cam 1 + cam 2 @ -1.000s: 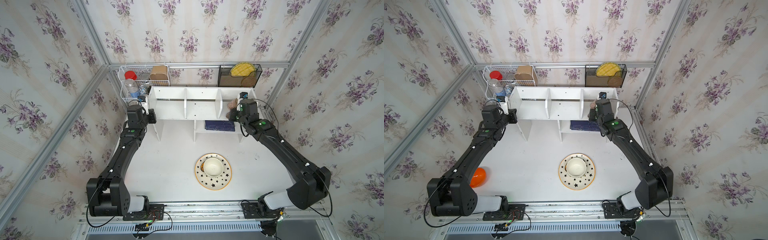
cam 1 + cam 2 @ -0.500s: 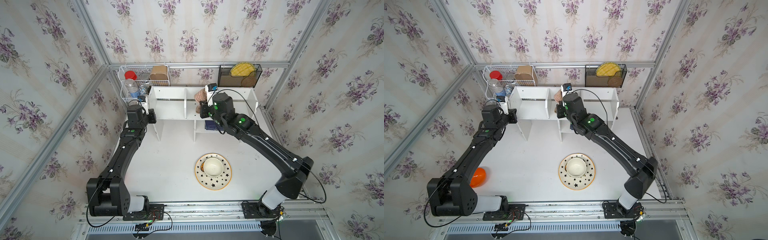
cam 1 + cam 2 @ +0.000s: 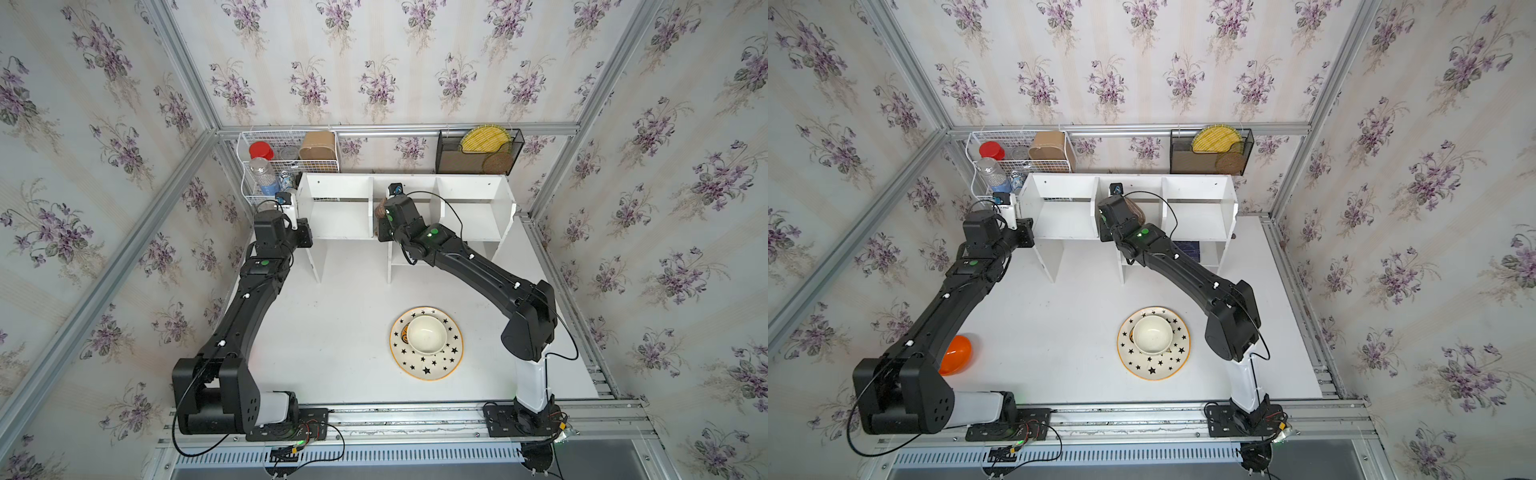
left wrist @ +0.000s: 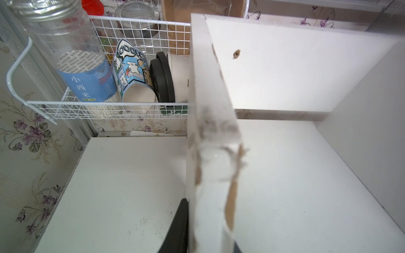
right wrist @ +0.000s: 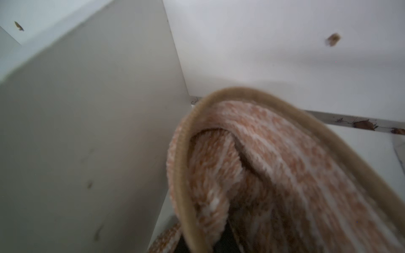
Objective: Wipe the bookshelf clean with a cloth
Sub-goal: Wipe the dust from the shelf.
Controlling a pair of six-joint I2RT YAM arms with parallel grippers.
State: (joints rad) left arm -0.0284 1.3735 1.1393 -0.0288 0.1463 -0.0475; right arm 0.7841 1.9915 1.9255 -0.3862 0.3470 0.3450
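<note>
**Right gripper (image 5: 221, 243) clenched on the cloth (image 5: 263, 170)**

Bunched, the cloth sits in the middle upper compartment of the bookshelf (image 3: 473, 216), just beside the left divider (image 3: 370, 193), likely to rub that wall. Right arm reaches forward, elbow raised, wrist tipped into the bay. Left gripper (image 4: 208, 238) clamps the outer side panel (image 4: 203, 87), probably steadying the unit; its arm stretches nearly straight.

"小西米" on jar (image 4: 84, 72); "GOOD" on cartoon cup (image 4: 131, 72)

Both top views look down from high above the bookshelf (image 3: 478, 220), sharing the whole scene; both wrist views sit close against it.
</note>
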